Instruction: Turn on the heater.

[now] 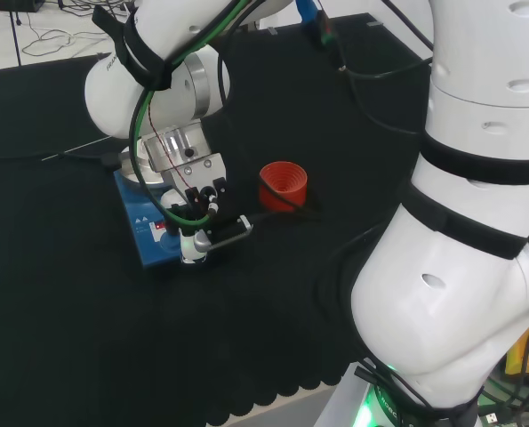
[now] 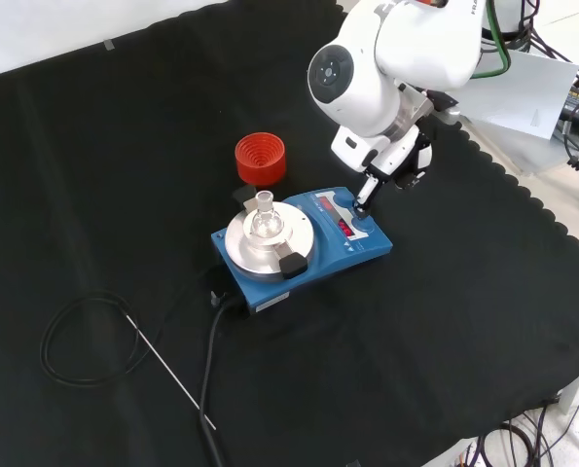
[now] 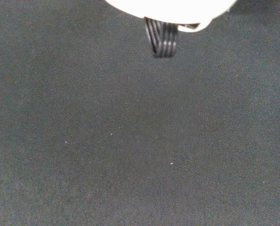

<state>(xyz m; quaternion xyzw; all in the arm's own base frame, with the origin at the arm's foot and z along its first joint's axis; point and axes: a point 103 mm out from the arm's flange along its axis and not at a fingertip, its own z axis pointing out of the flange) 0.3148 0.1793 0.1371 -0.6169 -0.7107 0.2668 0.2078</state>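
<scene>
One heater [image 2: 304,243] sits near the middle of the black cloth [image 2: 445,341], blue-bodied with a round metal plate on top. Going near to far in the front view: a black cable [image 2: 209,360] runs from the near edge of the cloth up to the heater's near corner, with the thin cable of a metal probe lying looped toward the left edge. On the plate stands a small clear glass flask [image 2: 262,219]. Past that is the heater's control strip with its red display, and there you find the hand [image 2: 391,165], one dark finger [image 2: 364,195] pointed down at the strip's far end, at or just above the panel. You cannot tell from these views whether it touches. The finger looks straight rather than curled, and the hand holds nothing. Farther off, toward the far edge, stands a red ribbed ring [image 2: 261,159], apart from the heater.

Handling, as a judgement: the heater looks stiff and heavy enough to stay put under a press, so do not grasp it. Press only the control on the strip with a fingertip. The flask is fragile and stands unclamped; keep the hand away from the plate.
</scene>
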